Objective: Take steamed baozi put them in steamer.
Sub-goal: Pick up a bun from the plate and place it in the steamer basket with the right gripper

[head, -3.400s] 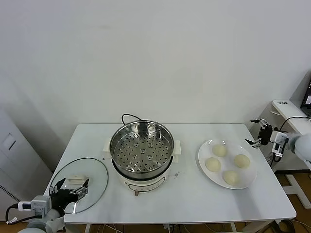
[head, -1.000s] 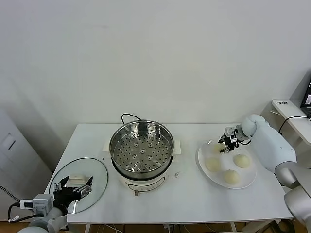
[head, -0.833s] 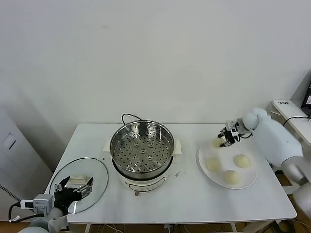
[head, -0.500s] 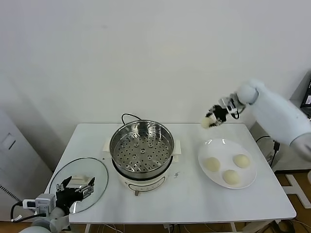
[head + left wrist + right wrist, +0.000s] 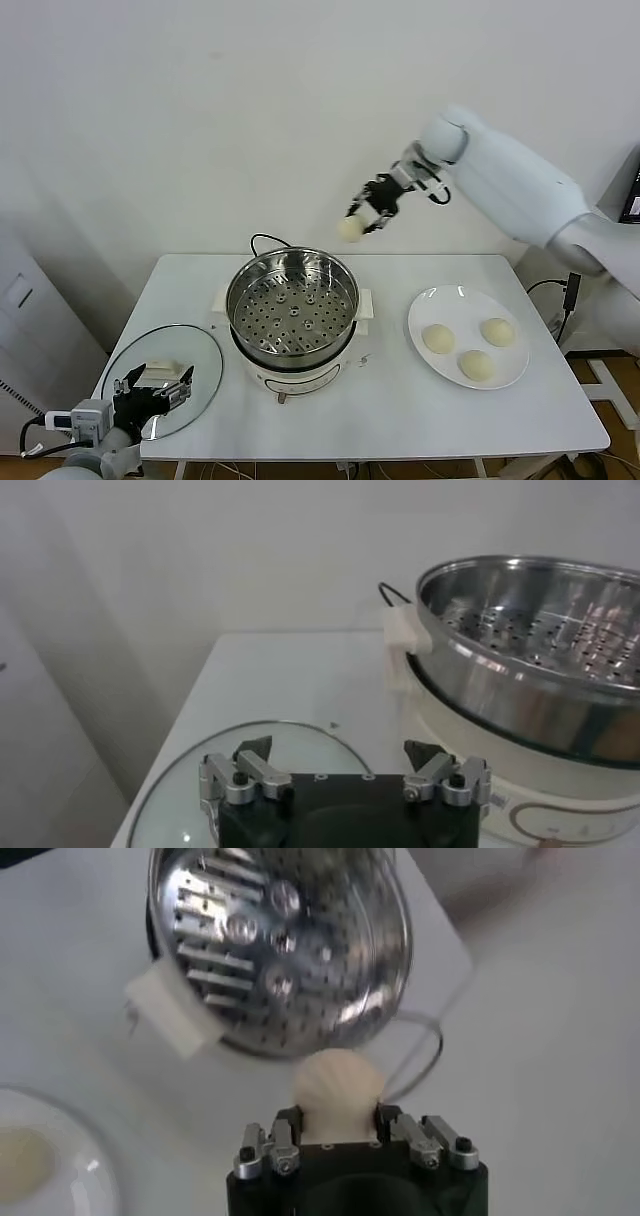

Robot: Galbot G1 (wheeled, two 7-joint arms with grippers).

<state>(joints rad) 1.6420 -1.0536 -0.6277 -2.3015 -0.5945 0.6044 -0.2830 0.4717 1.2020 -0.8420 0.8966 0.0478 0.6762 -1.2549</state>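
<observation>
**Bun held in the air above the steamer's far rim**

The bun [image 5: 349, 229] in the right gripper [image 5: 366, 214] is round and cream-white, a dome with faint folds. It hangs in the air, above and just behind the far rim of the steamer [image 5: 291, 305], touching nothing but the gripper. In the right wrist view the same bun [image 5: 337, 1084] sits between the two fingers [image 5: 283, 1126], which press against its sides; the jaws stand about a bun's width apart, closed on it.

The steamer is a shiny steel basket with a perforated bottom, sitting on a white cooker base [image 5: 290, 378] near the middle of the table [image 5: 400, 420]. No bun lies in it. A black cord [image 5: 262, 241] runs off behind it.

Three more buns lie on a white plate [image 5: 512, 372] to the right of the steamer: one nearest the steamer [image 5: 437, 338], one toward the far right [image 5: 496, 331], one at the front [image 5: 476, 365]. They are alike and do not touch each other.

The left gripper [image 5: 152, 391] is parked low at the table's front-left corner, over the near edge of the glass lid [image 5: 195, 360]. Its jaws stand wide open and hold nothing, as the left wrist view shows [image 5: 342, 773].
</observation>
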